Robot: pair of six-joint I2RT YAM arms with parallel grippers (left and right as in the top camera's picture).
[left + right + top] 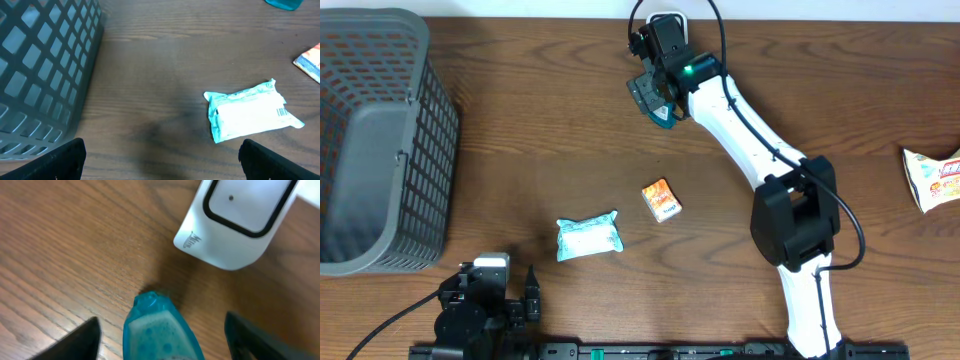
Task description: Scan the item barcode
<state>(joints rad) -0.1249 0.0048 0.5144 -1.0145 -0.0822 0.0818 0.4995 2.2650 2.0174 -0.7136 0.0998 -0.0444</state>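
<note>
Overhead: the teal packet (665,116) sits at the right hand (653,100), close to the white scanner (667,19).

Left wrist: the left hand (160,152) is wide apart, with nothing in it.

Right wrist: the right hand's 2 fingers (85,340) stand apart around the packet. The scanner is just ahead, probably so it can read the barcode.

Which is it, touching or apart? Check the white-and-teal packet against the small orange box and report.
Apart. The overhead view shows bare tabletop between the packet and the orange box.
</note>
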